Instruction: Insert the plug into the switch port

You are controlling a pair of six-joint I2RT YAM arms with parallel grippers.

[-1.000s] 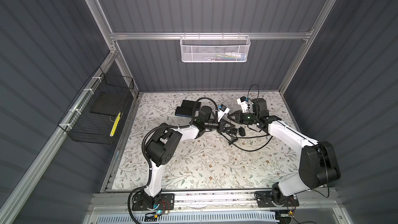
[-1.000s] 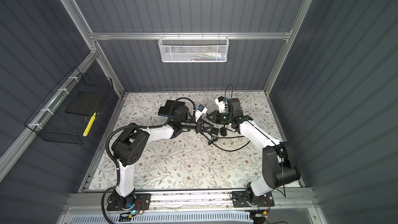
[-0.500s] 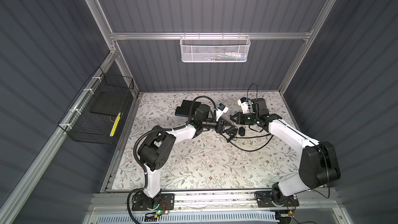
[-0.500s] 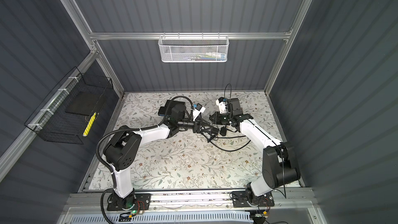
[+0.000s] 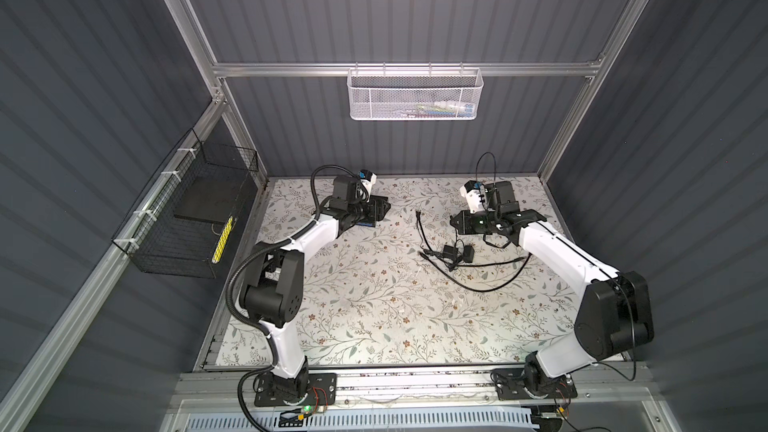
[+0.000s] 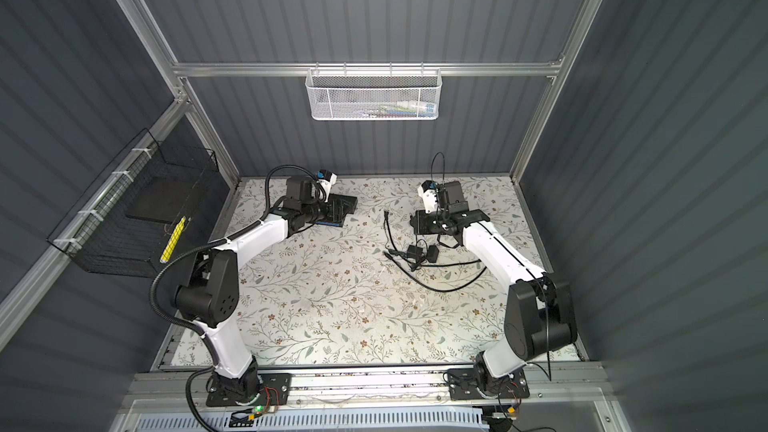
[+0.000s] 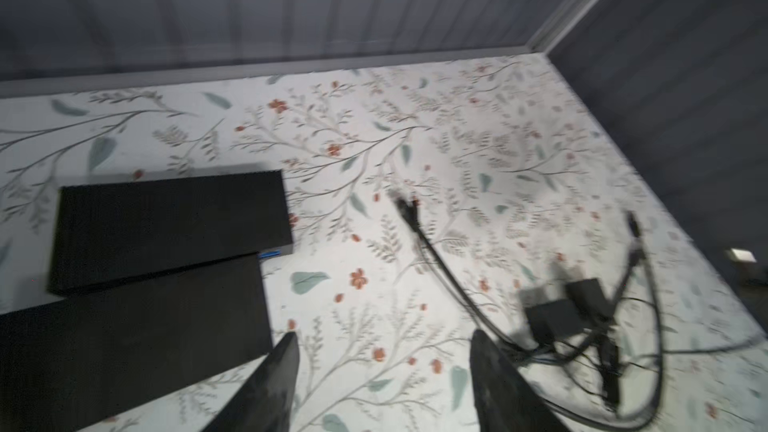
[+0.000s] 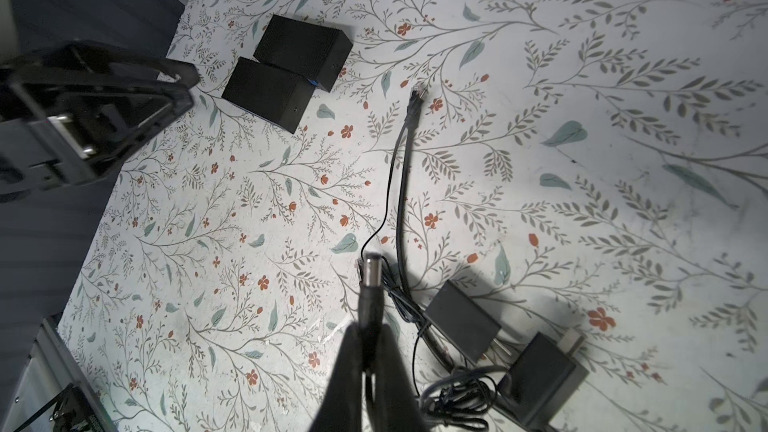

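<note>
At right wrist alone, sharp: plug [image 8: 369,284]

black boxes [image 6: 351,203] partly hidden, cables [image 7: 417,229] blurred

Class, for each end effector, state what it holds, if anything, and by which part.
The right end effector is shut on the plug, gripping its rear end, tip protruding. The left end effector is open, holding nothing.

The left arm [image 5: 309,236] and right arm [image 5: 557,255] are white with black joints [image 5: 274,284]. A bumpy black hose [image 5: 229,299] runs behind the left gripper [image 7: 384,336].
</note>
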